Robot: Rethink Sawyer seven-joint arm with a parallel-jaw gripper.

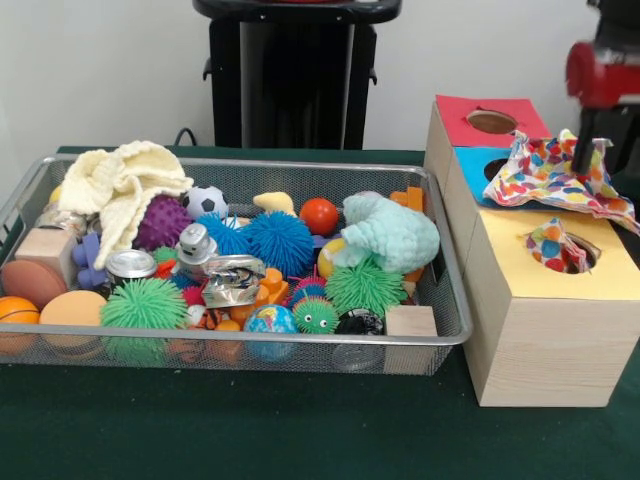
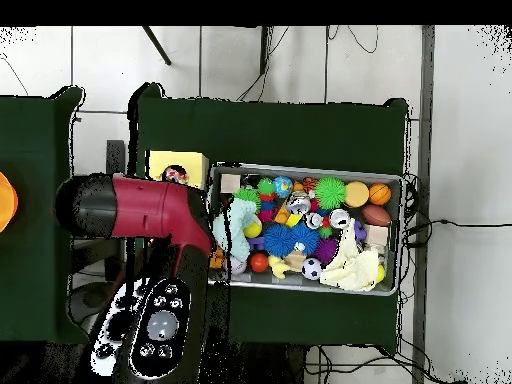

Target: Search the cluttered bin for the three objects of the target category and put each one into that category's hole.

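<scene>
Cloth [image 1: 560, 175] bunched and raised over box [image 1: 545, 330], corner in hole; jaws' state unclear.

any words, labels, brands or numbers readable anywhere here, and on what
None can be read.
Crushed cans: any print is too blurred to read.
Globe ball: map pattern only, no legible lettering.
Wooden box: coloured panels, no lettering visible.
Arm's button panel: markings too small to read.
</scene>
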